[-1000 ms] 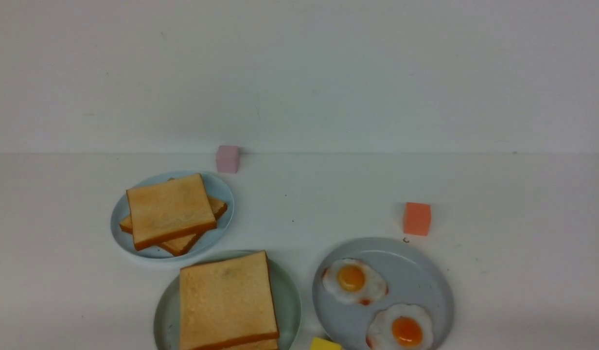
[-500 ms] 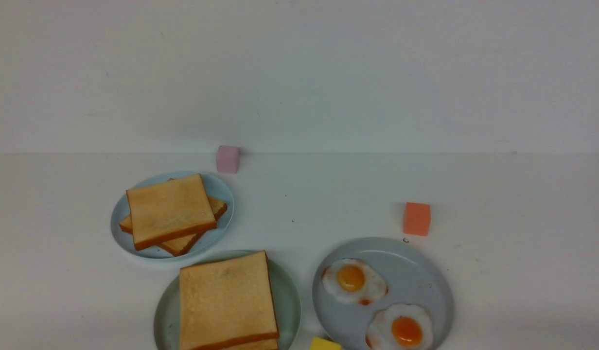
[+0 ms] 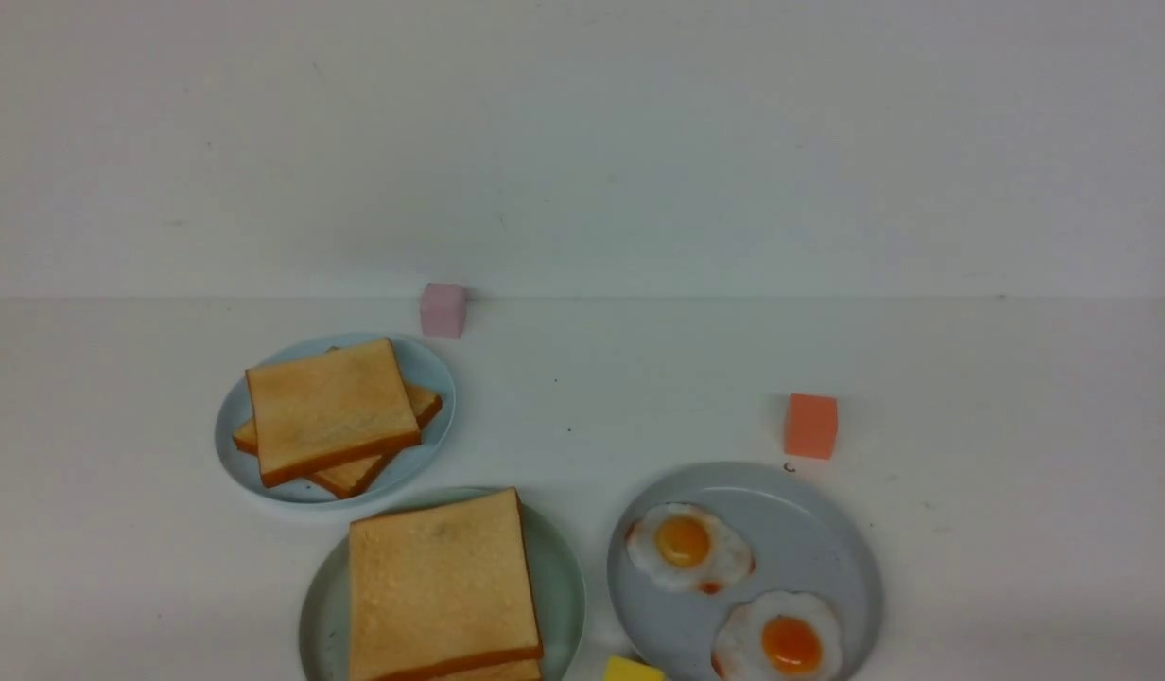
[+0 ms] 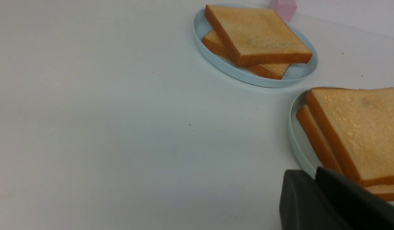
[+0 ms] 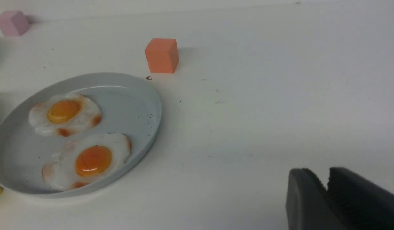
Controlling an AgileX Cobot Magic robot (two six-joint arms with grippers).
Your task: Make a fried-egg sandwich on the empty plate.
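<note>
The pale mint-green plate (image 3: 568, 577) lies at the near edge of the front view. It also shows in the left wrist view (image 4: 296, 143). Two golden toast slices (image 3: 438, 582) are stacked on it, also in the left wrist view (image 4: 360, 127). No egg shows between them. My left gripper (image 4: 313, 174) is shut and empty, just beside that plate's rim. My right gripper (image 5: 325, 175) is partly open and empty over bare table, to the right of the grey plate (image 5: 133, 105). Neither gripper shows in the front view.
The grey plate (image 3: 809, 539) holds two fried eggs (image 3: 686, 547) (image 3: 779, 641). A light-blue plate (image 3: 431, 378) holds two loose toast slices (image 3: 327, 407). A pink cube (image 3: 443, 309), an orange cube (image 3: 810, 426) and a yellow block (image 3: 632, 670) stand on the table.
</note>
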